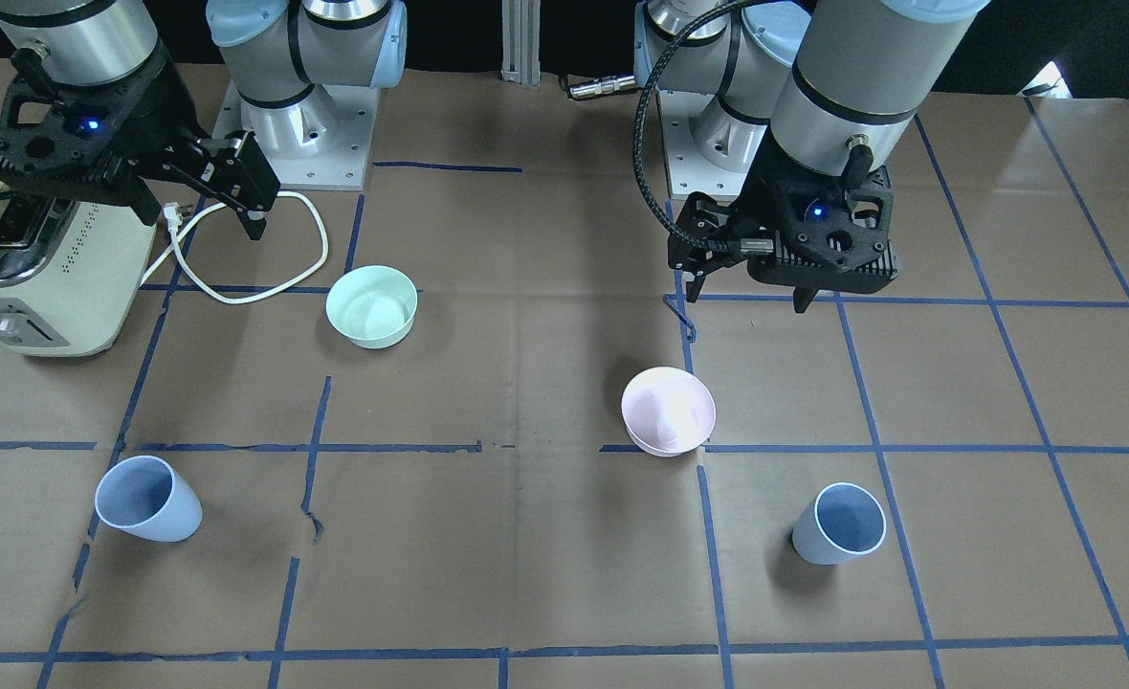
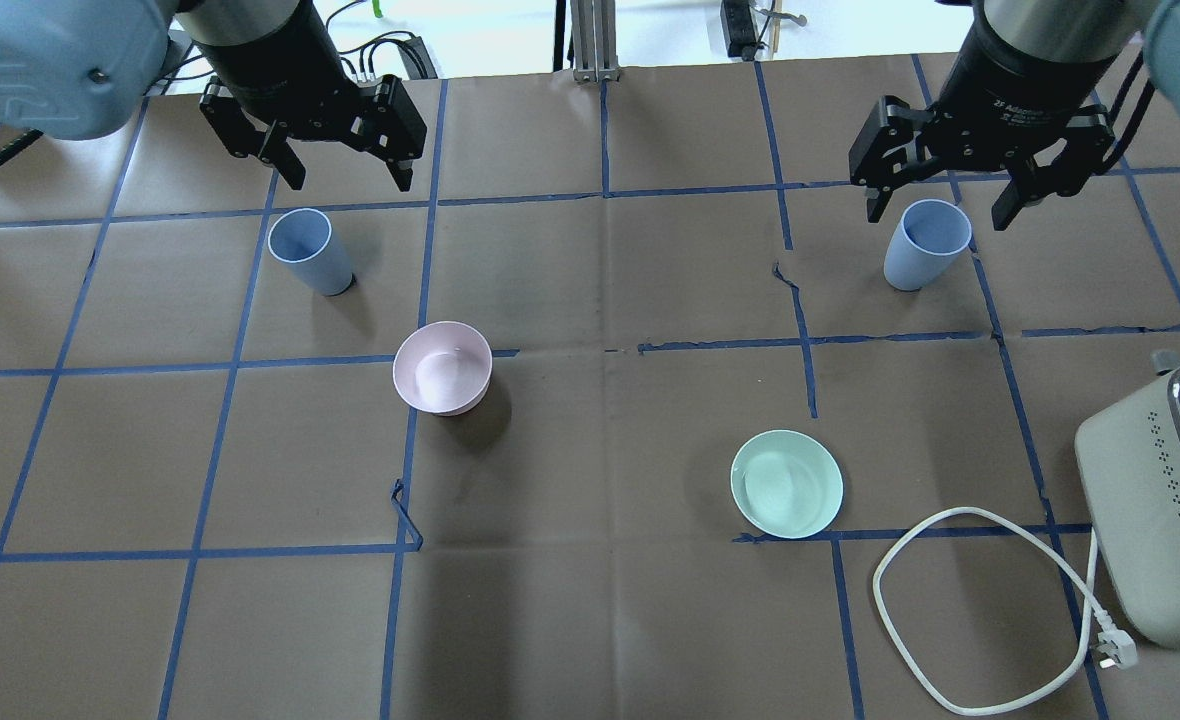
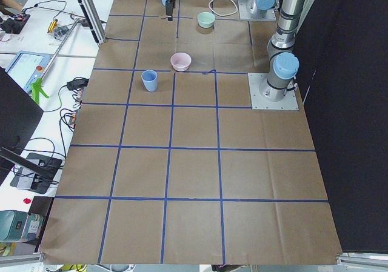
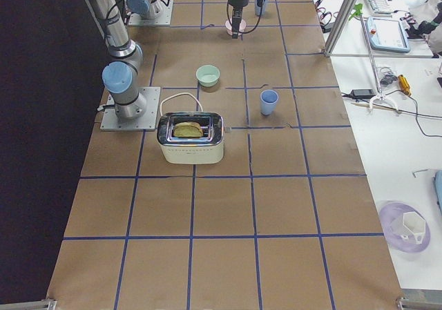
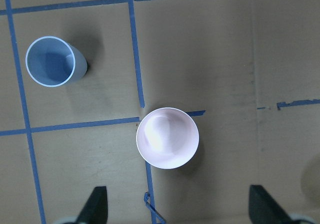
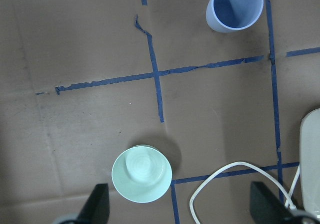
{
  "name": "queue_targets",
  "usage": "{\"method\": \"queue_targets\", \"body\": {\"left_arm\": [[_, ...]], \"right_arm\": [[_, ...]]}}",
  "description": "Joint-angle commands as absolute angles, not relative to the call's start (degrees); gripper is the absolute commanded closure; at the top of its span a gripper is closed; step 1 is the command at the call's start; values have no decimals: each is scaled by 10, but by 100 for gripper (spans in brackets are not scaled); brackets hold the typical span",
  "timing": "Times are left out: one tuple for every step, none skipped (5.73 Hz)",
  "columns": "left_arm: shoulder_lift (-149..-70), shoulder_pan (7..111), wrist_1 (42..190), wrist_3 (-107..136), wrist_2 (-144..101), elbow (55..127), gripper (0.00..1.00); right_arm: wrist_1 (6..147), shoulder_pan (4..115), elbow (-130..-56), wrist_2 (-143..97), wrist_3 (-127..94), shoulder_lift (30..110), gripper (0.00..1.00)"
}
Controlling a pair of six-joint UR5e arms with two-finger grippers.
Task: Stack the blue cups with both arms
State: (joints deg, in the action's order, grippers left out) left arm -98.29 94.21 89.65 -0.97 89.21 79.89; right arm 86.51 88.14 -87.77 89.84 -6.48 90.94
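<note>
Two pale blue cups stand upright and far apart on the brown table. One cup [image 2: 310, 250] is on my left side, also in the left wrist view [image 5: 50, 62] and the front view [image 1: 840, 523]. The other cup [image 2: 925, 243] is on my right side, also in the right wrist view [image 6: 235, 7] and the front view [image 1: 148, 498]. My left gripper [image 2: 350, 182] hangs open and empty, high above the table near its cup. My right gripper [image 2: 940, 215] hangs open and empty, high above its cup.
A pale pink bowl [image 2: 442, 366] stands left of the table's middle and a mint-green bowl [image 2: 786, 483] right of it. A cream toaster [image 2: 1165, 500] with a looped white cable [image 2: 960, 620] stands at the near right. Blue tape lines grid the table.
</note>
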Motion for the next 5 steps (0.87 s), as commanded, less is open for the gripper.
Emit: {"method": "queue_targets", "body": {"left_arm": [[-983,941,896,-10,892,799,1],[-983,941,896,-10,891,799,1],[-981,941,898,-11,891,801,1],[-983,940,897,-11,886,800,1],[-985,934,896,-16,883,802,1]], "right_arm": [[864,882,-878,913,-69,911,0],[864,882,-878,928,-69,911,0],[865,882,-878,922,-69,911,0],[865,882,-879,921,-68,910,0],[865,882,-879,921,-68,910,0]]}}
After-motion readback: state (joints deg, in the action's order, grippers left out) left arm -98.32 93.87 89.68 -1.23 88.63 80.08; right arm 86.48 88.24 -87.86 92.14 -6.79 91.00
